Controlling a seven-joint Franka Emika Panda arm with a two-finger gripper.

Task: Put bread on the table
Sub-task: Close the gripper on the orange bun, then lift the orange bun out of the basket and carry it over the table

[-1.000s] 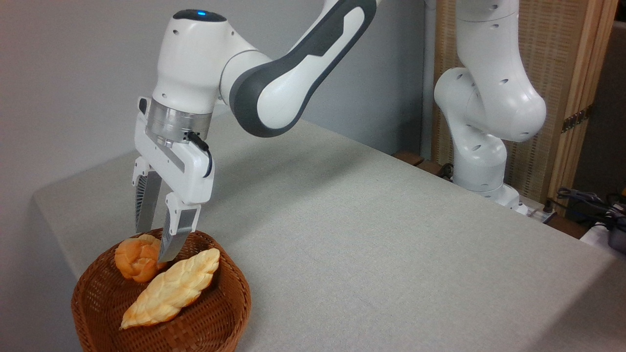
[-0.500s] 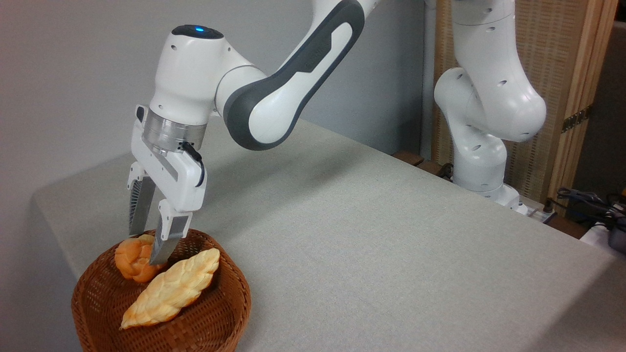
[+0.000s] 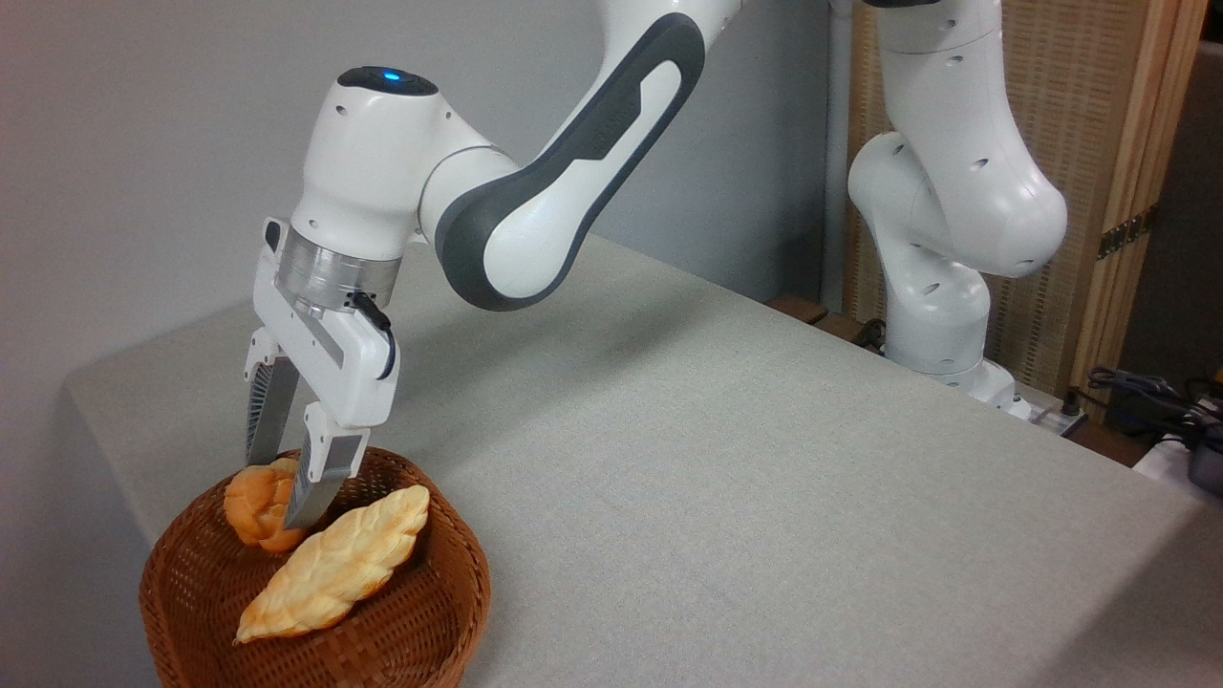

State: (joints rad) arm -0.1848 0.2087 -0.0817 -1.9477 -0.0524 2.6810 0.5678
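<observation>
reaching into round brown wicker basket (image 3: 420, 612): white two-finger gripper (image 3: 275, 497) straddles small orange-brown knotted bun (image 3: 250, 505), fingers parted, not yet clamped. next: close, lift, carry to grey cloth table (image 3: 745, 478).

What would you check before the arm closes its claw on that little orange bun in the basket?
1. Fingers straddle the small round orange-brown knotted bun: ok, one finger on each side.
2. The two-finger gripper is open: ok, a gap shows.
3. Fingers low enough: cannot tell, the far fingertip is hidden behind the bun.
4. Near finger clear of the long pale-yellow braided loaf: cannot tell, its tip ends right at the loaf.
5. Bun sits inside the round brown wicker basket: ok.
6. Bare spot on the grey cloth-covered table for setting down: ok.
</observation>
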